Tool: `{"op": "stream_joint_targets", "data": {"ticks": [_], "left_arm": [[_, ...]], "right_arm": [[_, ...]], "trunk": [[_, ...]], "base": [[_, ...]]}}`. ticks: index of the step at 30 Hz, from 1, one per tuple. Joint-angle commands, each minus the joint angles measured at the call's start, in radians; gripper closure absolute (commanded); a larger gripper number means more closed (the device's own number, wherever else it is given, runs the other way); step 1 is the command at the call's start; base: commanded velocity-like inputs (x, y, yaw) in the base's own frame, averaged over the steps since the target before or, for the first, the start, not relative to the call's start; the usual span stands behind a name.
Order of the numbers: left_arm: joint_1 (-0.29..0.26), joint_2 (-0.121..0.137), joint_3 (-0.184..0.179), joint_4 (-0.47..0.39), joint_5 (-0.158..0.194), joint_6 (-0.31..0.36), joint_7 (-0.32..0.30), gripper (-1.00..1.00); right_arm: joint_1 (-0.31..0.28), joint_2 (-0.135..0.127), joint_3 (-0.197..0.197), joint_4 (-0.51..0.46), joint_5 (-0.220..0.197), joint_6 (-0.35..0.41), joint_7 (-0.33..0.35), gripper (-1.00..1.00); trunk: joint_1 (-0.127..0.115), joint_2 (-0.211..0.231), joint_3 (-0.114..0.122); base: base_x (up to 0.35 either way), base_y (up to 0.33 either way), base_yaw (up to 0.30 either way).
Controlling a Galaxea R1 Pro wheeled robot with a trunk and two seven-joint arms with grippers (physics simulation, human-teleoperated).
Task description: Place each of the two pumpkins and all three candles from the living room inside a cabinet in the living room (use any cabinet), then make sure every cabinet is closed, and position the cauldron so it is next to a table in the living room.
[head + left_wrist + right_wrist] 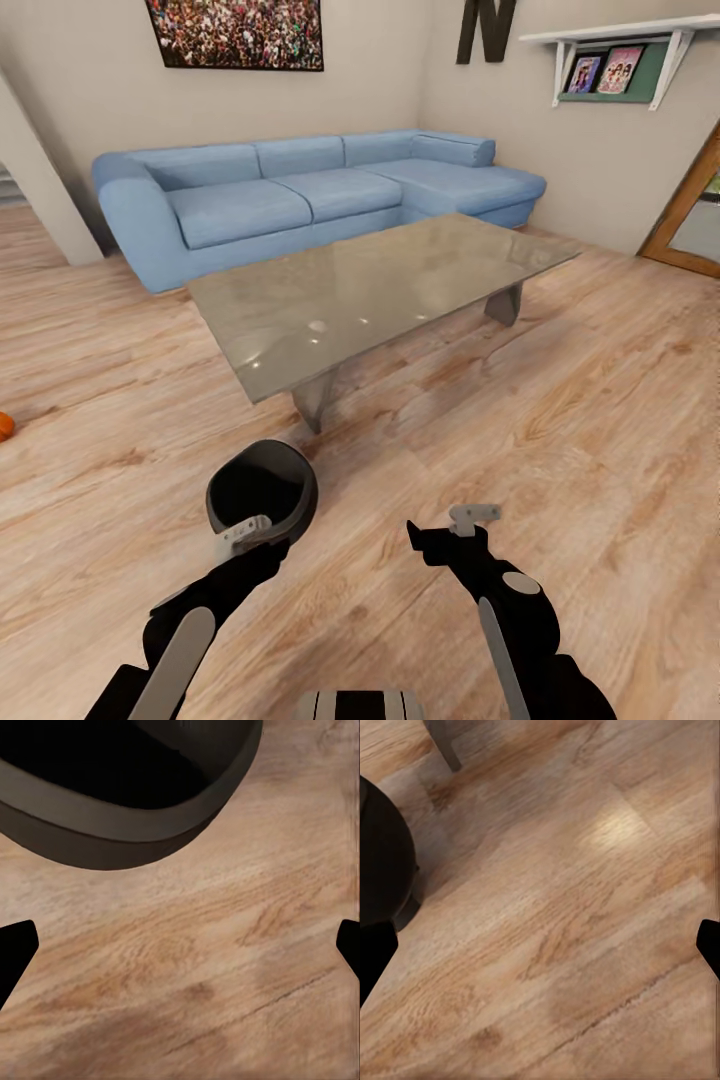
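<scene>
Both arms are matte black with rounded, jointed segments, the left arm [195, 620] carrying a long pale grey panel along its forearm and the right arm [515, 610] a matching grey strip plus a round grey cap at a joint. Each wrist ends in a light grey bracket, and the black fingertips [15, 949] show as flat dark wedges in the wrist views. A grey-and-black ribbed part of the trunk [362, 704] sits at the lower edge of the head view

The cauldron [262, 492] sits on the floor [560, 420] before the table [380, 290], sofa [300, 190] behind.
</scene>
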Motion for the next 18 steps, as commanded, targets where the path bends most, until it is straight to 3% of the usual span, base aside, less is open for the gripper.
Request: {"op": "stream_joint_targets", "data": {"ticks": [1, 8, 18], "left_arm": [[-0.001, 0.001, -0.002, -0.001, 0.01, 0.0, 0.002, -1.0], [-0.001, 0.001, -0.031, 0.004, 0.01, 0.0, -0.024, -1.0], [-0.001, 0.001, -0.037, 0.01, 0.008, 0.001, -0.033, -1.0]], "right_arm": [[-0.001, 0.0, -0.001, -0.001, 0.003, 0.005, 0.005, -1.0], [-0.001, 0.001, -0.002, -0.001, 0.003, 0.003, 0.005, -1.0], [-0.003, 0.003, -0.002, -0.001, 0.003, 0.002, 0.005, -1.0]], "trunk": [[-0.001, 0.0, 0.003], [-0.004, 0.002, 0.03], [-0.008, 0.004, 0.069]], "base": [[-0.008, 0.0, -0.059], [-0.002, 0.0, -0.055], [0.0, 0.0, -0.264]]}}
